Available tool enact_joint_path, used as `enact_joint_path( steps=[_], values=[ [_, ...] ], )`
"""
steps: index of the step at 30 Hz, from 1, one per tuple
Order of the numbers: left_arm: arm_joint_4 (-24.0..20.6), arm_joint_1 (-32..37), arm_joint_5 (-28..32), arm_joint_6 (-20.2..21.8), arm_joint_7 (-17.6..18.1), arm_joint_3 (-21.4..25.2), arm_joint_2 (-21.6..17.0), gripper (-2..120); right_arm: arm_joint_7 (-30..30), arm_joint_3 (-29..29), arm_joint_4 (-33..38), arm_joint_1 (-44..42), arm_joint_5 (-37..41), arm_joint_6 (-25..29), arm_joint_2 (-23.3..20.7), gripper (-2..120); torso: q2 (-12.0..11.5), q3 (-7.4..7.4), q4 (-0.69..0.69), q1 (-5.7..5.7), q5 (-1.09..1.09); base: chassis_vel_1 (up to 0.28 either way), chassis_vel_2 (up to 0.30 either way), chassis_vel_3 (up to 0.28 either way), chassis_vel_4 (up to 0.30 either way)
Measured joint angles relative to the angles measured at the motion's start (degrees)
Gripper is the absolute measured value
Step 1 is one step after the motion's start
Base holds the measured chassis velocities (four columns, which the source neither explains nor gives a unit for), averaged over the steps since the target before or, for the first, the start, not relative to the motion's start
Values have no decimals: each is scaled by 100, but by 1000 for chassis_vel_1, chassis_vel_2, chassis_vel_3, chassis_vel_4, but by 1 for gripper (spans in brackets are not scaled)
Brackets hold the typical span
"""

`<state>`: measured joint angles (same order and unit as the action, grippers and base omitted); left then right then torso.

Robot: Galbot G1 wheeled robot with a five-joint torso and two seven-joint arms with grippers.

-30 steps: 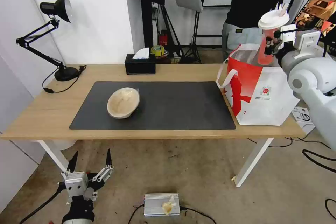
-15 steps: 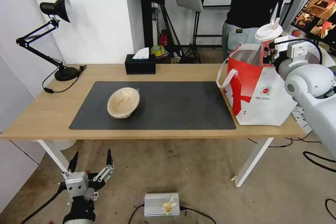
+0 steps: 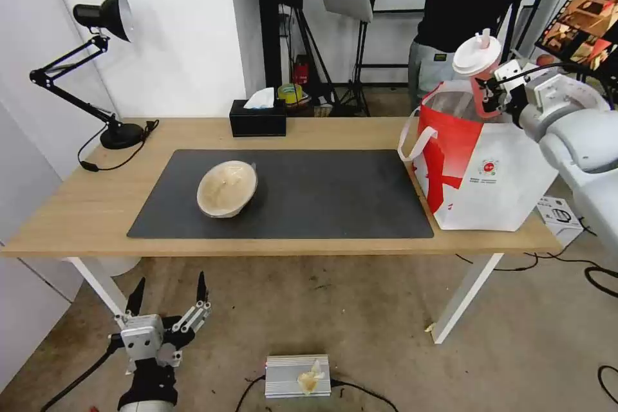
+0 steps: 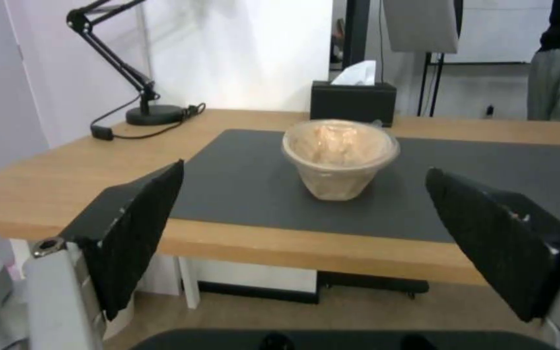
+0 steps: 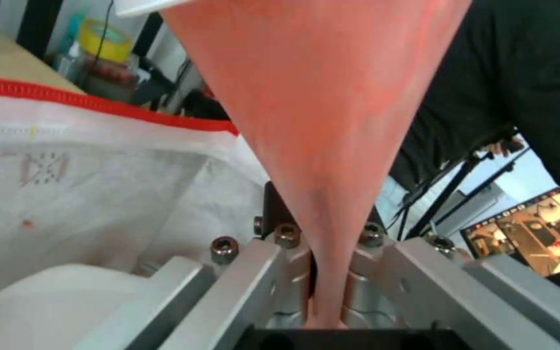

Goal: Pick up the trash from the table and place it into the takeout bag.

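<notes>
Head view: right gripper (image 3: 494, 91) clamps tapered red cup (image 3: 479, 87).

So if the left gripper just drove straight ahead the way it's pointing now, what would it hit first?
Probably the table edge: the left gripper, fingers open, sits about level with it. Slightly higher, it would reach the beige paper bowl on the mat. Depth is hard to judge.

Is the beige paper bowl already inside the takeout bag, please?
No, the beige paper bowl sits on the dark mat of the table, well apart from the takeout bag.
</notes>
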<state>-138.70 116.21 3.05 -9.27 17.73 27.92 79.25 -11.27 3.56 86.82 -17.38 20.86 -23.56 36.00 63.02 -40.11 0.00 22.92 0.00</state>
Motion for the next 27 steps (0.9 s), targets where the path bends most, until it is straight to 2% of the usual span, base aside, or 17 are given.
enact_joint_path(
  steps=[8, 12, 13, 16, 18, 27],
  values=[
    [-18, 38, -5, -9, 0, 1, 5, 100, -178, -30, -43, 65, -14, -15, -49, 1, 0, 0, 0, 0, 0, 0, 0, 0, 0],
    [-13, 41, -38, -94, 7, -10, 6, 100, -851, -393, -430, 512, -228, -178, -73, 1, -1, -1, 1, 1, 4, 0, 0, 0, 0],
    [-6, 33, -41, -101, 8, -19, 12, 100, -1046, -501, -560, 692, -295, -198, -95, 1, 0, 0, 1, 0, -5, 0, 0, 0, 0],
    [-2, 24, -41, -104, 11, -23, 16, 100, -1273, -575, -672, 812, -380, -215, -113, 1, -1, -1, 1, 1, 1, 0, 0, 0, 0],
    [4, 13, -41, -105, 13, -32, 19, 100, -1658, -660, -824, 985, -537, -221, -145, 1, 0, 0, -1, 0, -1, 0, 0, 0, 0],
    [21, -11, -36, -106, 22, -36, 24, 100, -2193, -801, -1089, 1241, -780, -222, -137, 1, -1, 0, -1, 0, 0, 0, 0, 0, 0]
  ],
)
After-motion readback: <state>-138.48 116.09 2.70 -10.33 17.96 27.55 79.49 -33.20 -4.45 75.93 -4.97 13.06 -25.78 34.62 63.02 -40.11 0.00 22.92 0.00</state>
